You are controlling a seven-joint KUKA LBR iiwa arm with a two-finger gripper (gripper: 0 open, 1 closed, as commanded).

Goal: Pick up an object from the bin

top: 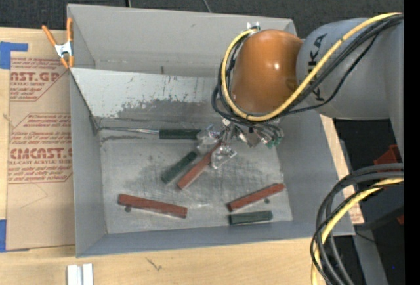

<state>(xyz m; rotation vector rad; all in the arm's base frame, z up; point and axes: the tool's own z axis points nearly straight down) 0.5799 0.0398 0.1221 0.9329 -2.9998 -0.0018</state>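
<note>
Arm: in from the right, orange cover (pixel 262 70) over gripper (pixel 220 148), low mid-bin.
Grip: cannot tell (wide or narrow).
Nearest: red-brown bar (pixel 195 173), upper end at gripper; dark green bar (pixel 179 169) alongside.
Bin (pixel 85 165): other bars (pixel 152 205) scattered apart.

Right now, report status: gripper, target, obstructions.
Gripper low at centre of bin, over upper end of red-brown bar. Dark green bar lies close alongside it.

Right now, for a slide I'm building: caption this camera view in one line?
KUKA arm's gripper over a red-brown bar beside a dark green bar in the grey bin.
</note>
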